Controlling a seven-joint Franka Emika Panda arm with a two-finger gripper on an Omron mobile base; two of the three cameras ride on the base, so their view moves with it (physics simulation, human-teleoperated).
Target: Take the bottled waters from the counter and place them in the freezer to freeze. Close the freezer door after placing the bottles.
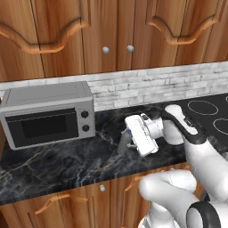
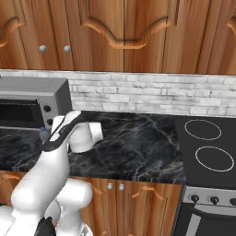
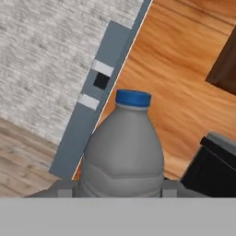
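The white robot arm with dark joints point(image 1: 196, 151) is nearest the camera; it rises from the lower edge and bends to the left over the black marble tabletop with pale veins point(image 1: 67, 164). Behind the tabletop stand the brown wooden cabinets with curved trim point(image 1: 111, 35) and a pale grey brick wall point(image 1: 147, 87). The silver box-shaped microwave with a dark window point(image 1: 46, 113) stands on the left part of the tabletop, and a black cooktop with white rings point(image 2: 209, 147) lies at the right.

The end effector point(image 1: 133, 140) is just to the right of the microwave, turned sideways above the marble. In the hand view, the greyish plastic bottle with a blue cap point(image 3: 122, 154) sits between the two fingertips, one grey fingertip point(image 3: 64, 188) at each side of its wide lower body, so the end effector is clenched on this bottle. In the left base view, the bottle shows as a grey shape beside the end effector; whether its base touches the marble I cannot tell.
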